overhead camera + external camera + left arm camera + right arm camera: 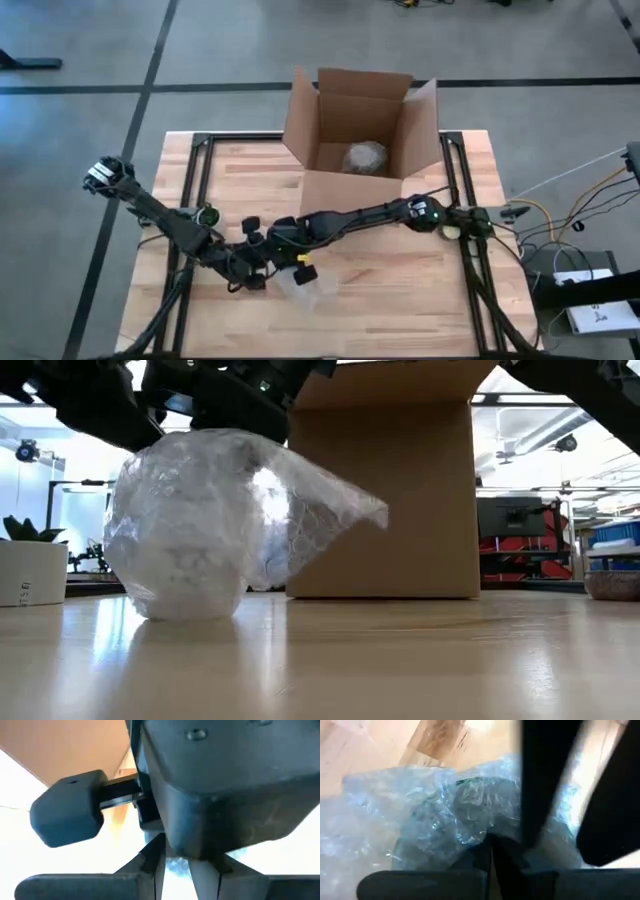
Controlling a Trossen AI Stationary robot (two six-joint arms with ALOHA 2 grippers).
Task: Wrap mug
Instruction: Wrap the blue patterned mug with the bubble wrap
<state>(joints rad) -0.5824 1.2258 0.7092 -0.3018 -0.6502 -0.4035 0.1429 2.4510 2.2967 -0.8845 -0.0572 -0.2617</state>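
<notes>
Both end effectors are meeting over the bubble-wrapped mug (305,288) near the front middle of the wooden table (400,280). Reaching in from the right side, the right end effector (290,262) is hovering just above the bundle, and its wrist view is showing its fingers drawn together on a fold of the bubble wrap (420,820). Coming from the left, the left end effector (255,275) is sitting right beside it; whether its fingers are apart or together I cannot tell, since the other arm is filling its wrist view. Seen from table height, the bundle (190,530) is standing on the table with a loose flap of wrap (330,510) sticking out sideways. Behind it, an open cardboard box (360,130) is holding another wrapped item (365,157).
</notes>
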